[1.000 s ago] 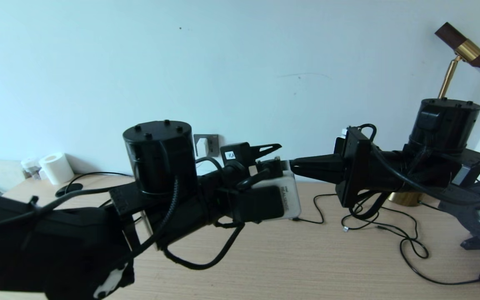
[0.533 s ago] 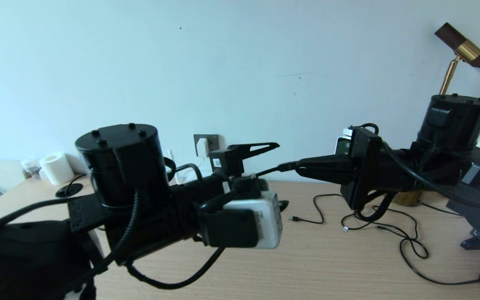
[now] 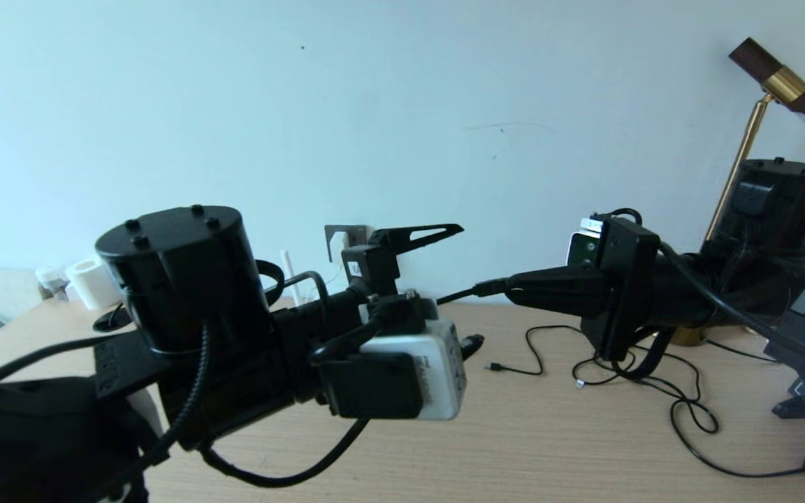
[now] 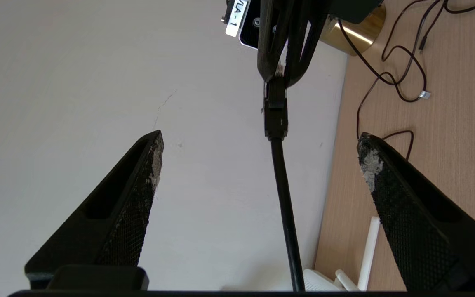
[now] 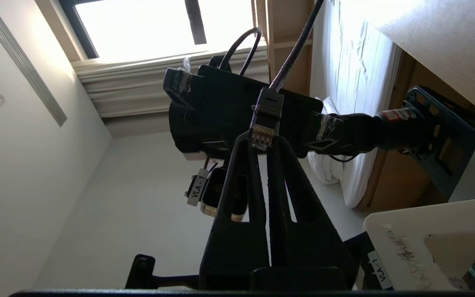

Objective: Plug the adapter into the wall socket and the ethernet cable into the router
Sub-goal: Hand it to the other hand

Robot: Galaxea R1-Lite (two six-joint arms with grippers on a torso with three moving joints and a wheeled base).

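Black ethernet cable [image 5: 265, 123] plug is pinched in the right hand [image 5: 262, 142] at frame centre; left hand [image 4: 262, 165] gapes apart around the cable.

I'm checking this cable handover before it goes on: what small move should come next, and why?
Probably draw the left gripper clear of the ethernet cable. It is open, its fingers apart on either side of the cable without touching it, while the right gripper is shut on the plug end. The right arm can then carry the plug toward the router.
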